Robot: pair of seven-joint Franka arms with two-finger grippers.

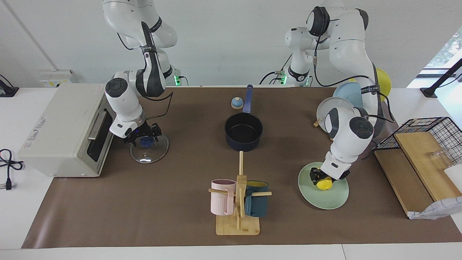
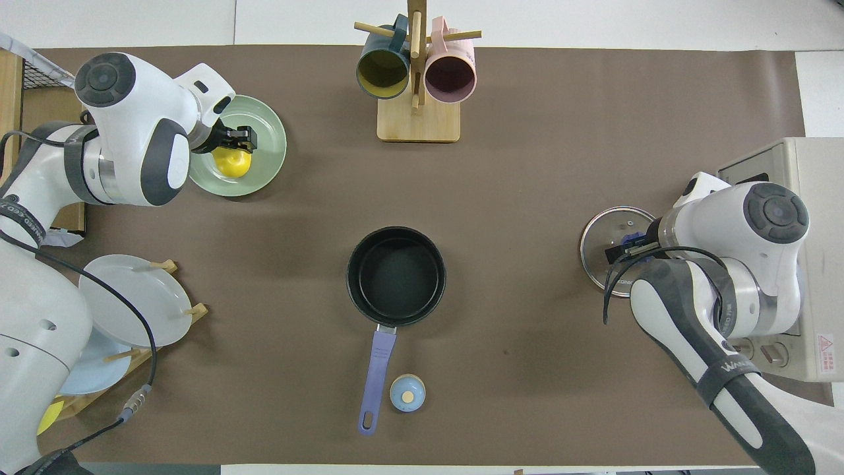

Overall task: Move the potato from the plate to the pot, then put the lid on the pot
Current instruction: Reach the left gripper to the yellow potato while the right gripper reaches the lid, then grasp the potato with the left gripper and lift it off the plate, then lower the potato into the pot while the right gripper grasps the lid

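The yellow potato (image 1: 325, 185) lies on the mint-green plate (image 1: 325, 200) toward the left arm's end of the table. My left gripper (image 1: 325, 179) is down on the potato, which also shows in the overhead view (image 2: 232, 163) on the plate (image 2: 268, 142) under the gripper (image 2: 239, 140). The navy pot (image 1: 243, 128) stands open at the table's middle, its handle toward the robots. The glass lid (image 1: 149, 154) lies flat in front of the toaster oven. My right gripper (image 1: 146, 138) is down at its blue knob (image 1: 146, 142).
A mug tree (image 1: 238, 202) with a pink and a teal mug stands farther from the robots than the pot. A small dome bell (image 1: 236, 103) sits beside the pot handle. A toaster oven (image 1: 65, 130), a plate rack (image 1: 339, 108) and a wire basket (image 1: 429, 131) with boards line the table's ends.
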